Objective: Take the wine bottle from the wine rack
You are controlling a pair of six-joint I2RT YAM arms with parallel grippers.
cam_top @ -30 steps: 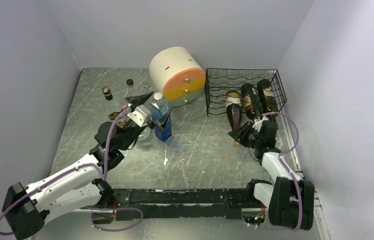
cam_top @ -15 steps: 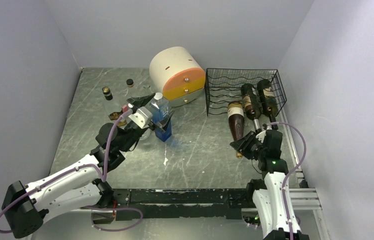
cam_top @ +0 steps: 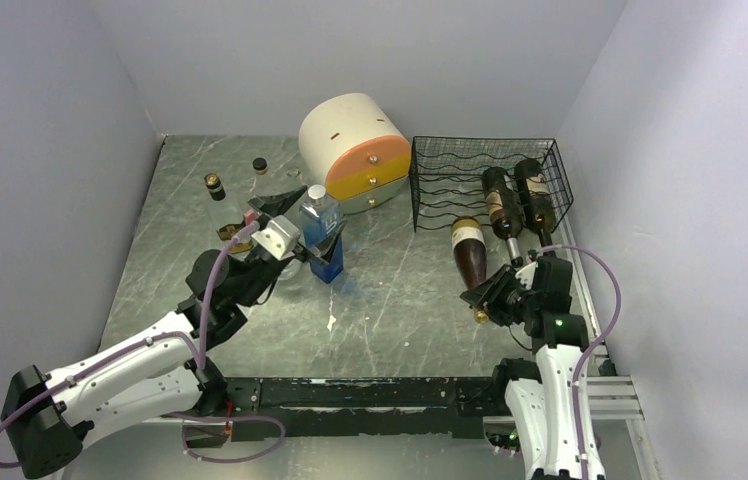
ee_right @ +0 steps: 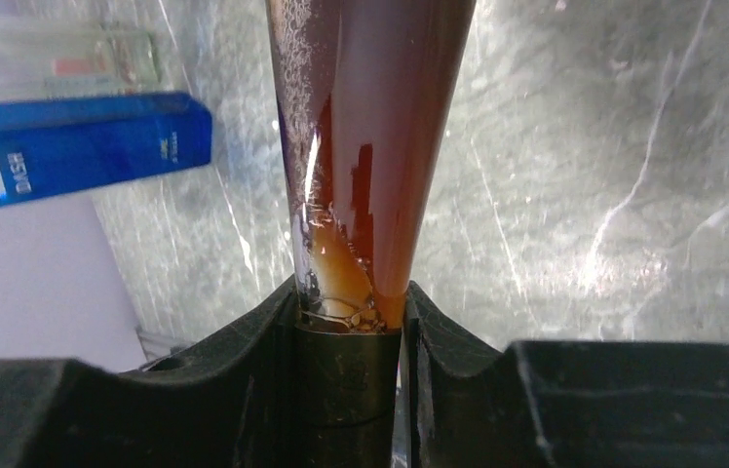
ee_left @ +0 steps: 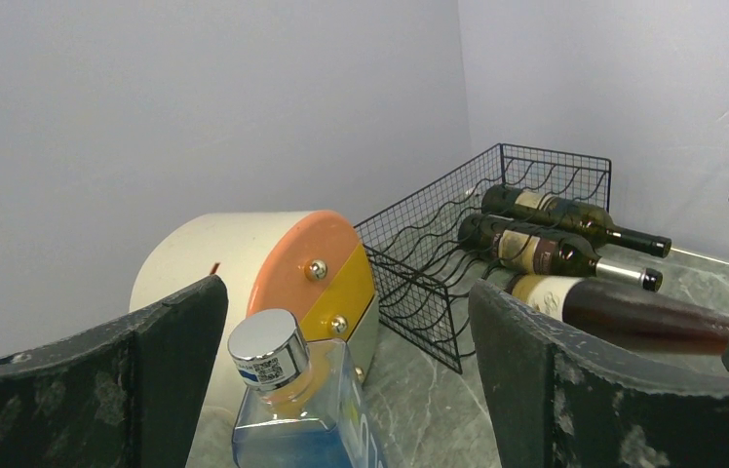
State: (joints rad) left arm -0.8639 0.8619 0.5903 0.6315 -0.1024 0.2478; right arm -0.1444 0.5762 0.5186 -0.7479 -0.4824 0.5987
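- The right hand (cam_top: 483, 298) is shut tight on the thin neck of the wine bottle (cam_top: 468, 252), right up by the cap.
- The bottle lies long-ways on the 6 o'clock side of the wine rack (cam_top: 450, 165). Its fat end is at the rack's open front (I cannot tell if it is all the way out).
- The hand holds only the skinny end, and the fat end is heavy. The bottle could tip down, turn in the hand or slip out.
- If the fat end dips, it could catch on the wire edge and tug the rack along.
- If it swings toward 3 o'clock, it could bump the two other bottles (cam_top: 515, 198) lying in the rack.
- If it drops, it could roll across the counter (cam_top: 400, 290) or even break (it is glass).
- The left hand (cam_top: 295, 225) is wide open and holds nothing. The blue bottle (cam_top: 322, 235) stands just beyond its fingertips, so a small push could knock it over.
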